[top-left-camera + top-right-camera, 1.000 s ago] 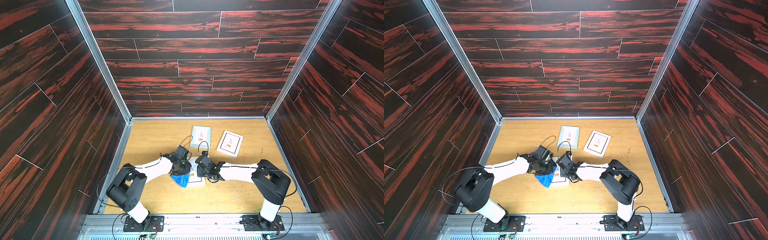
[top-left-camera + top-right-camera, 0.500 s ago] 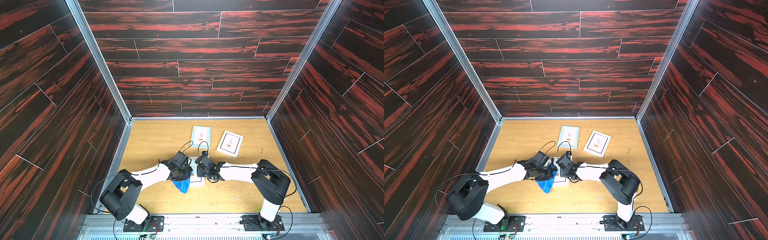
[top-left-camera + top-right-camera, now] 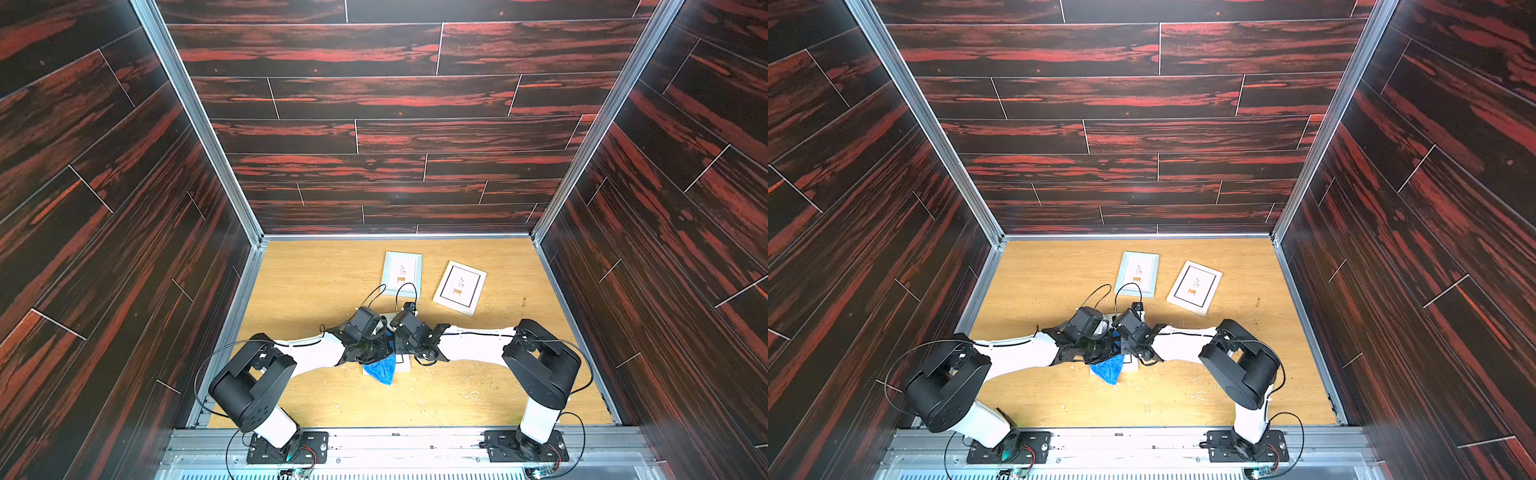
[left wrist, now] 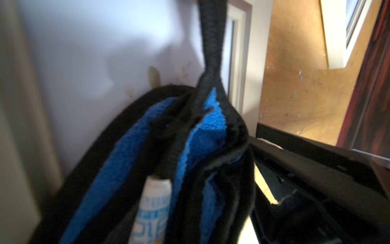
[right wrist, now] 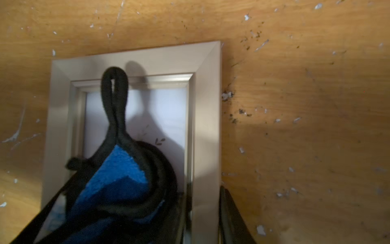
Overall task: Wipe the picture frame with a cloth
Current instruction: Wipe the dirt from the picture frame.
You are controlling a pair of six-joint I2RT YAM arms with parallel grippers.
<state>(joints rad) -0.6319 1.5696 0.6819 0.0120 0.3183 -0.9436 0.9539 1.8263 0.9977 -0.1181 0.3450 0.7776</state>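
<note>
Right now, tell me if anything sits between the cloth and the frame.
Nothing visible does. The cloth, bunched in the left gripper, hangs directly over the frame; the right gripper sits off at the frame's edge, not between them.

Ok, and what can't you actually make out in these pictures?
Picture frame: in both top views, mostly under the grippers and cloth.
Left gripper fingertips: left wrist view, buried in bunched, blurred cloth.
Right gripper: whether it clamps the frame; right wrist view, cloth covers one side, bottom edge cuts off the rest.
Frame's print: both wrist views, mostly covered by cloth and shadow.
</note>
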